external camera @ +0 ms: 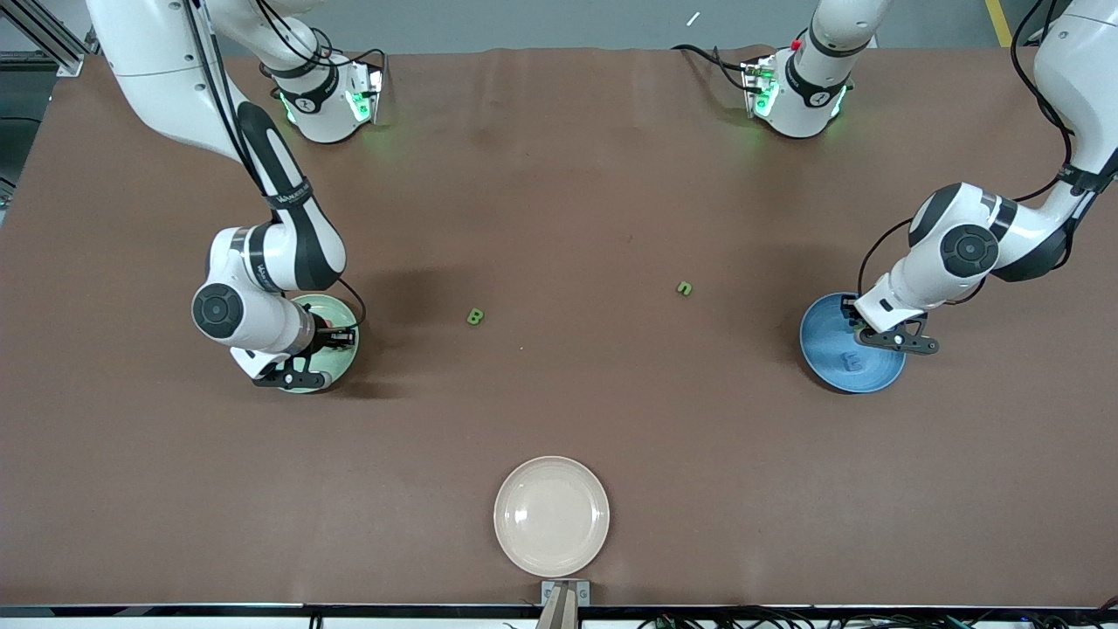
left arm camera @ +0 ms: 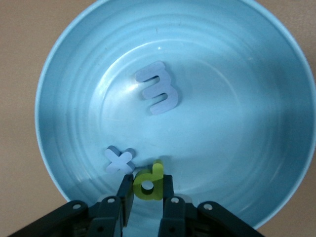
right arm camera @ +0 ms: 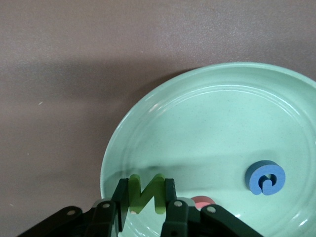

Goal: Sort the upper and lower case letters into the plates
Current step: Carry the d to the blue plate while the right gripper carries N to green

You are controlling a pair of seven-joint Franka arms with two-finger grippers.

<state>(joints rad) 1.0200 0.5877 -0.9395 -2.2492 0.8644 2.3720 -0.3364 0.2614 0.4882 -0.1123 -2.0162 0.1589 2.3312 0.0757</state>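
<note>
The brown table (external camera: 559, 218) carries three plates. The cream plate (external camera: 551, 515) lies nearest the front camera. The blue plate (external camera: 852, 345) lies toward the left arm's end, the mint-green plate (external camera: 336, 345) toward the right arm's end; the arms cover part of each in the front view.

The left gripper (left arm camera: 146, 190) is over the blue plate, fingers closed on a green "d" (left arm camera: 149, 181). The letter sits between the fingertips, its stem pointing away from the wrist. A blue "m" (left arm camera: 159, 87) lies flat near the plate centre, its long axis slanted. A blue "x" (left arm camera: 119, 160) lies just beside the held letter.

The right gripper (right arm camera: 146, 197) is over the mint-green plate, fingers closed on a green "N" (right arm camera: 146, 193), its strokes running along the fingers. A blue "G" (right arm camera: 265, 177) lies flat in the plate. A pink-red letter (right arm camera: 201, 201) is mostly hidden by a finger; its shape cannot be read.

A green "B" (external camera: 475, 316) and a green "n" (external camera: 685, 287) lie on the table between the plates, well apart.
</note>
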